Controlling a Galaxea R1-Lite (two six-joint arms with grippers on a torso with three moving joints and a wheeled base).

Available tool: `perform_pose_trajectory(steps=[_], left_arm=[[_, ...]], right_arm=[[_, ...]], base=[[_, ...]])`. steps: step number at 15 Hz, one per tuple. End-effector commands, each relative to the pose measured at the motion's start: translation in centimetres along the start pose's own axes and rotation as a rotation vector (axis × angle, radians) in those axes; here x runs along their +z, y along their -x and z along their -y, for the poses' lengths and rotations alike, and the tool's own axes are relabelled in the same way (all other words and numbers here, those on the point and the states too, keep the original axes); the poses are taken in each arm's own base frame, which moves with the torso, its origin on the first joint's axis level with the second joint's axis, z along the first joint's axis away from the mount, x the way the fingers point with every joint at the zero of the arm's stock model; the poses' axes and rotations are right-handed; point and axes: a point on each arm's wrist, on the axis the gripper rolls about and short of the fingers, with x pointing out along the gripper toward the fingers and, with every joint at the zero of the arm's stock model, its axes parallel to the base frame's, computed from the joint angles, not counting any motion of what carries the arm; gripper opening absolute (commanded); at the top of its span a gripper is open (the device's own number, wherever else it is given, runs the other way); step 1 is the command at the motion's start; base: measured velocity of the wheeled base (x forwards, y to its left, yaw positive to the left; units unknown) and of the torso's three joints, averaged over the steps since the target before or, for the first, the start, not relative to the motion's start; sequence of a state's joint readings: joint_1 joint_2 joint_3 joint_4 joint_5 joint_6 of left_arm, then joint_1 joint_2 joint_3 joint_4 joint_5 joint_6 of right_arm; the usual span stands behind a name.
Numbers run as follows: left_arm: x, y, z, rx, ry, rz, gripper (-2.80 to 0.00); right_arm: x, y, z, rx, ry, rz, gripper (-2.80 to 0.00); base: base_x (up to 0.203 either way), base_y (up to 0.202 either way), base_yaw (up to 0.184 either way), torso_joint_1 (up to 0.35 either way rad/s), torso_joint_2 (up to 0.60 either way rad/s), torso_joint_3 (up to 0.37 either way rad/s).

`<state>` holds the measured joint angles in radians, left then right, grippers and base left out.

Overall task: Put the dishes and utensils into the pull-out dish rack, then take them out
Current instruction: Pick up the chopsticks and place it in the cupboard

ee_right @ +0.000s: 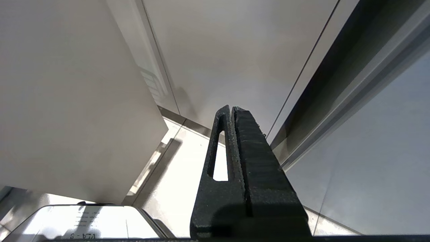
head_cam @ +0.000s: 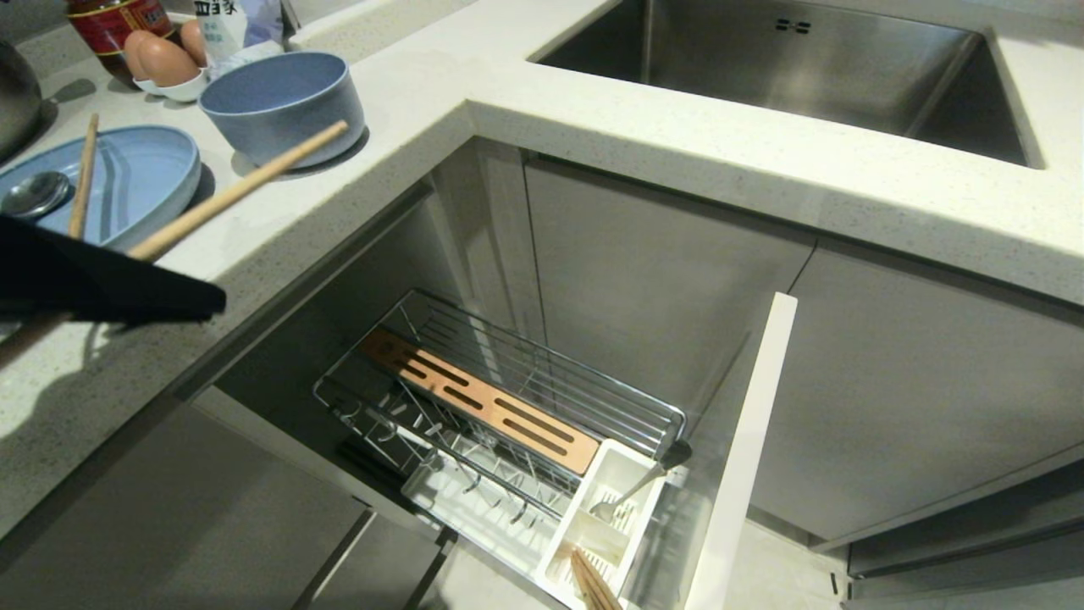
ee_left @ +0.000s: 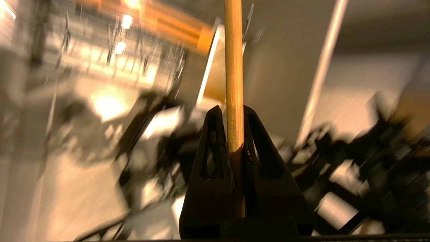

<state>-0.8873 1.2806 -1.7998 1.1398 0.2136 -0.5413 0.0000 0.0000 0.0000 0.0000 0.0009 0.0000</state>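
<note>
With my left tool [ee_left: 235, 148] clamped near one end of a wooden chopstick [head_cam: 246, 188] above the surface [head_cam: 406, 127], the long free end could swing and clip the blue bowl [head_cam: 284, 106] or divided plate [head_cam: 144, 174] behind it. Farther off, a poor aim could miss the caddy [head_cam: 605, 517] in the pull-out rack [head_cam: 508, 398], where utensils already stand. My right tool [ee_right: 233, 114] hangs shut and empty by the cabinet fronts.
</note>
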Motion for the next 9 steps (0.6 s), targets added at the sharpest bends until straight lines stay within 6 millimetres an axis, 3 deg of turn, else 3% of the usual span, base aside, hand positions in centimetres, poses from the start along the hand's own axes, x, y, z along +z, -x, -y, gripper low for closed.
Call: perform_pose_trajectory(steps=[1,4,9], left_arm=[[-0.7,-2.1,0.7,0.049,-0.064,-0.138,-2.80],[-2.0,-4.0,1.2,0.110,-0.172,-0.315,-2.80],[-5.0,-9.0,3.4,0.181,-0.316,-0.554,-2.80]], right_arm=[[0.0,0.0,0.0,0.001,0.000,0.000,-2.80],[0.0,0.0,0.0,0.001,0.000,0.000,-2.80],[0.0,0.0,0.0,0.001,0.000,0.000,-2.80]], base=[[0.000,0.000,0.000,0.000,0.00,0.000],[0.000,0.000,0.000,0.000,0.00,0.000],[0.000,0.000,0.000,0.000,0.00,0.000]])
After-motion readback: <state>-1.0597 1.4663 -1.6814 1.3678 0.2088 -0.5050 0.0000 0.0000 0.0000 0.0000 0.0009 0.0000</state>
